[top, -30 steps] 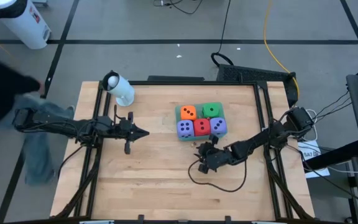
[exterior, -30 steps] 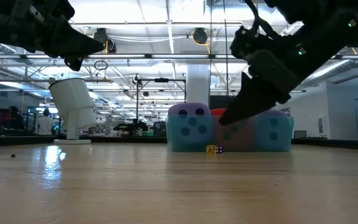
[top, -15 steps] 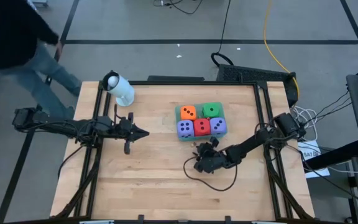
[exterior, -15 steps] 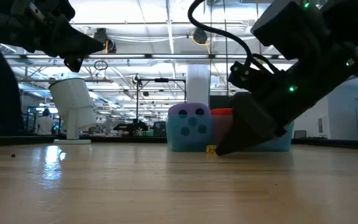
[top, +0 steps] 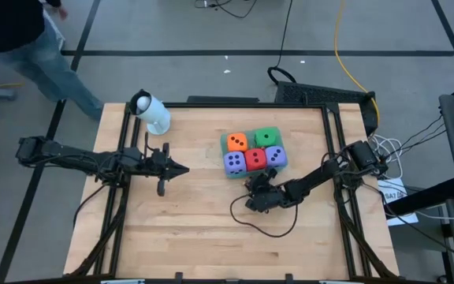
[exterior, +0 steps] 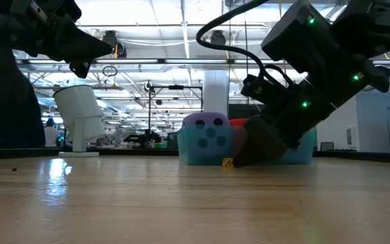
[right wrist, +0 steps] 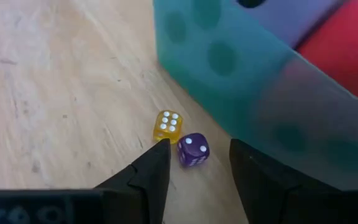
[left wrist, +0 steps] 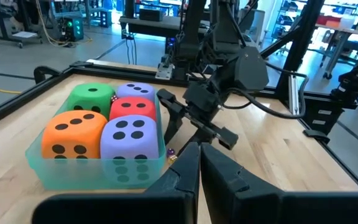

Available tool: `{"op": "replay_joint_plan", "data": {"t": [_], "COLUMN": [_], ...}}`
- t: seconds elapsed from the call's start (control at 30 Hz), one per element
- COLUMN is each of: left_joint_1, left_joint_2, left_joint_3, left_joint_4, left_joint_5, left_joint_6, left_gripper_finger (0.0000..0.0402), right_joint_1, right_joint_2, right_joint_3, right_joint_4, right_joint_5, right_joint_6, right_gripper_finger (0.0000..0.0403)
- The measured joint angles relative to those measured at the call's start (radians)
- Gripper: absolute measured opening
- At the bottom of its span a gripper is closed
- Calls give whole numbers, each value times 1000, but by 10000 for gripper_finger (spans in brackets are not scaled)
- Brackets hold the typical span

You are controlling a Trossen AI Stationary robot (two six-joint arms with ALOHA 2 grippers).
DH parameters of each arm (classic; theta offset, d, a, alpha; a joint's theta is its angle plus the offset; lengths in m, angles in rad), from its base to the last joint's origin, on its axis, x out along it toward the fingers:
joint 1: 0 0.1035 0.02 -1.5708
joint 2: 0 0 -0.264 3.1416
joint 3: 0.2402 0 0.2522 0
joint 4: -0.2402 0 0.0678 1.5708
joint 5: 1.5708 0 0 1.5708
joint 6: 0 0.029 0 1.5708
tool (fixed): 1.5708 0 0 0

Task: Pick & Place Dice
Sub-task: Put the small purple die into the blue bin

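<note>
A green tray point(top: 225, 143) right of the table's middle holds five foam dice: orange point(top: 239, 143), green point(top: 269, 140), two purple point(top: 234, 162) and red point(top: 255, 160). On the wood just in front of the tray's near wall lie a tiny yellow die point(right wrist: 168, 126) and a tiny purple die point(right wrist: 193, 150). My right gripper point(right wrist: 199, 157) is open, low over the table, slanting down, with the tiny purple die between its fingertips. My left gripper point(top: 178, 168) hangs shut above the table's left half, away from the tray. My right gripper's fingers stand on either side of the tiny purple die point(right wrist: 194, 153), coming from the near right and slanting down. One fingertip point(right wrist: 159, 152) is very near both tiny dice; I cannot tell whether it touches them. Both dice rest on the table.
A white cup-like cylinder point(top: 153, 112) stands at the table's far left. A black cable point(top: 262, 227) loops on the wood beside my right arm. A person point(top: 30, 39) walks past beyond the far left corner. Bare wood point(top: 195, 229) lies toward the near edge.
My right gripper has come down to the table and moved toward the tray's near wall, tipping further downward, so the tiny dice now lie at its fingertips. The cable loop has followed it. The person has walked along the table's left side.
</note>
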State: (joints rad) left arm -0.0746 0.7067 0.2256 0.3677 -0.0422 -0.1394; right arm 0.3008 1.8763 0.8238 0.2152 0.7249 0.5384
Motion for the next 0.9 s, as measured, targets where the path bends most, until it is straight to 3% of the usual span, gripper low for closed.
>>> {"op": "replay_joint_plan", "data": {"t": [0.4, 0.8, 0.9], "left_joint_1": [0, 0, 0], "left_joint_2": [0, 0, 0], "left_joint_3": [0, 0, 0], "left_joint_4": [-4, -4, -4], "left_joint_5": [-1, -1, -1], "left_joint_6": [1, -2, -2], "left_gripper_finger": [21, 21, 21], "right_joint_1": [-22, -16, -3], "right_joint_2": [-4, -3, -11], "right_joint_3": [1, -31, -32], "right_joint_4": [9, 6, 28], "right_joint_5": [-126, -203, -204], "right_joint_6": [-117, -27, -27], "right_gripper_finger": [152, 41, 40]}}
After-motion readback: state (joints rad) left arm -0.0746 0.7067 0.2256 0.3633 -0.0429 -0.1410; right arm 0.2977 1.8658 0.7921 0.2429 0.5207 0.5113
